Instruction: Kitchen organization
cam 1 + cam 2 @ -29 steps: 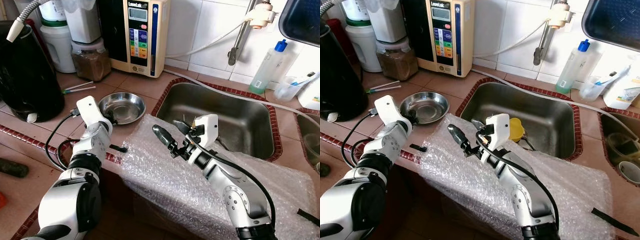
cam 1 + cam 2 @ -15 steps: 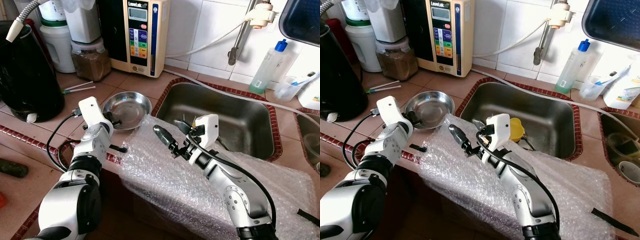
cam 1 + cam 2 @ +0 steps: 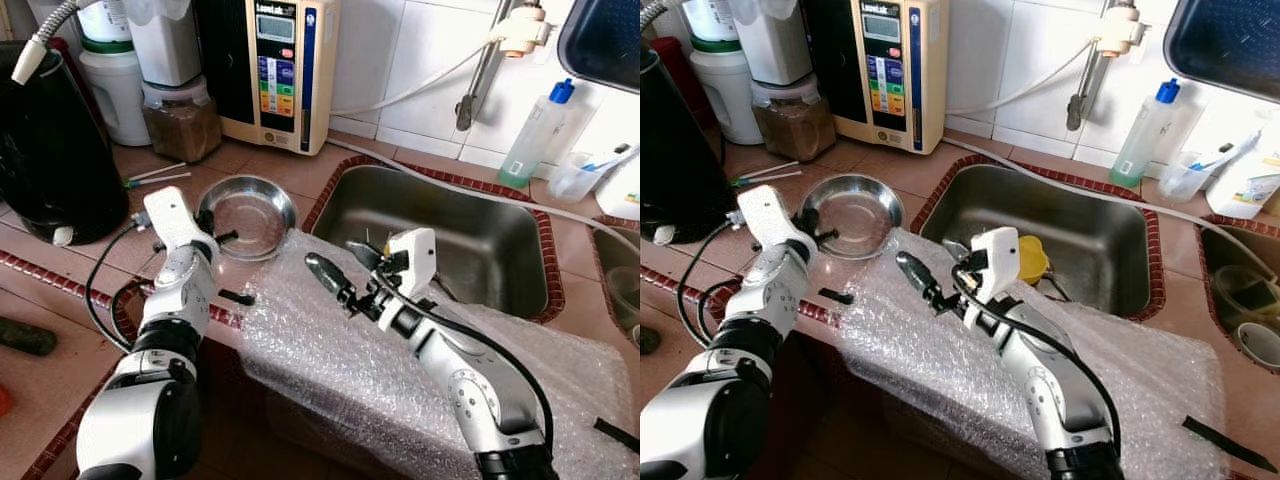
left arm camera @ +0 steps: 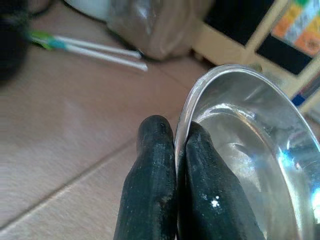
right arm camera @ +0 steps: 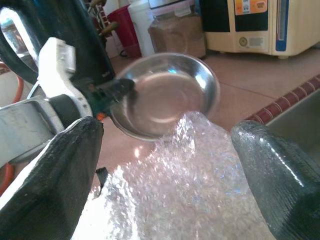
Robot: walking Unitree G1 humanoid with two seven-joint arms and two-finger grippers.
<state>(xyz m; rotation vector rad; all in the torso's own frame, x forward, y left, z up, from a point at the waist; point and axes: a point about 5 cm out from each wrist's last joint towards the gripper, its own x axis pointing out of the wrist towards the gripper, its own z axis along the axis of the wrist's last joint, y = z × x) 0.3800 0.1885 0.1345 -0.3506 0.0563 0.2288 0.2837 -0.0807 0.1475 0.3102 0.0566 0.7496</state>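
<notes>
Steel bowl [image 3: 244, 212] rim pinched in left gripper [image 4: 176, 150] jaws; right gripper [image 5: 170, 165] jaws spread, bowl's near rim hidden.

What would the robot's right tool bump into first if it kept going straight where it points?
Probably the round shiny steel bowl, held up at its rim by the left tool. The right tool is open above the crinkly clear bubble wrap, aimed toward the bowl; depth is unclear.

I'm seeing a water ionizer [image 3: 278, 68] standing against the tiles, a spray bottle [image 3: 537, 132] sitting behind the sink [image 3: 440, 235].
</notes>
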